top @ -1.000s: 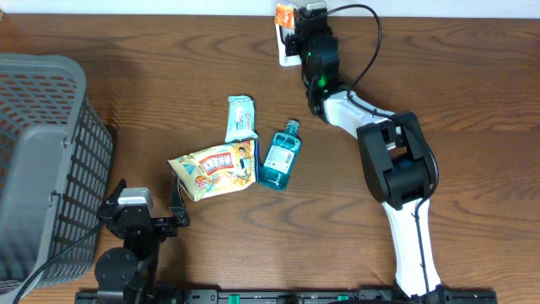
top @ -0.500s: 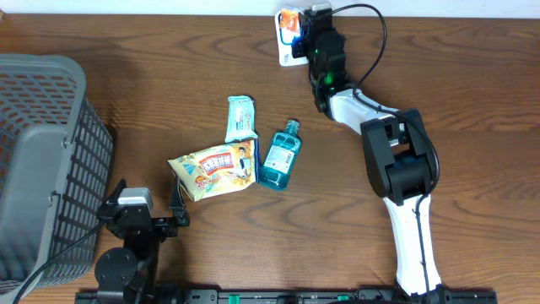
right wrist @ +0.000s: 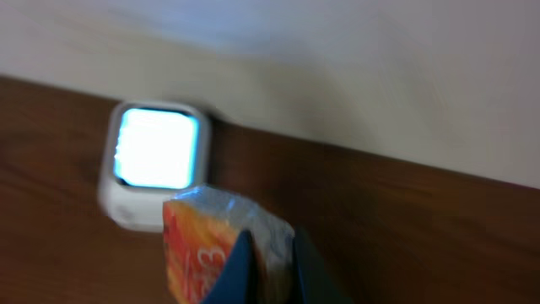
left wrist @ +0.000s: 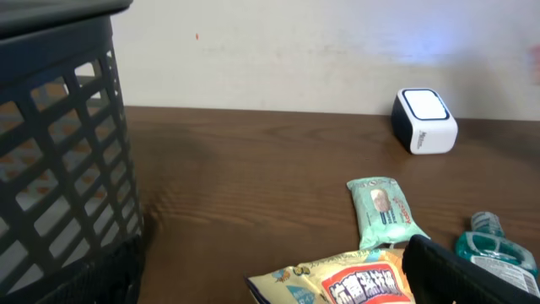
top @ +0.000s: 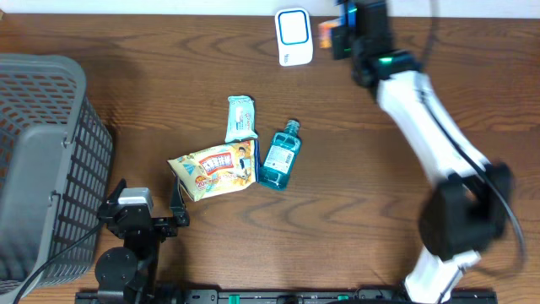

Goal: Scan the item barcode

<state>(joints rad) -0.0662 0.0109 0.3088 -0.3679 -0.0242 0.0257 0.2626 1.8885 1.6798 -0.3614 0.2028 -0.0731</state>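
The white barcode scanner (top: 294,35) stands at the table's far edge, its window lit white in the right wrist view (right wrist: 156,160). My right gripper (top: 349,40) (right wrist: 272,263) is shut on an orange snack packet (top: 327,34) (right wrist: 196,245), held just right of the scanner; the view is blurred. A yellow snack bag (top: 215,169) (left wrist: 354,283), a pale green wipes pack (top: 240,118) (left wrist: 384,207) and a blue mouthwash bottle (top: 279,155) (left wrist: 498,249) lie mid-table. My left gripper (top: 148,205) (left wrist: 270,291) stands open near the front edge, just short of the snack bag, holding nothing.
A dark grey mesh basket (top: 42,160) (left wrist: 59,143) fills the left side of the table. A white wall runs behind the far edge. A black cable trails from the right arm at the back.
The right arm has swung right and away from the scanner with the orange packet, uncovering the scanner. The left arm and the items mid-table have not moved.
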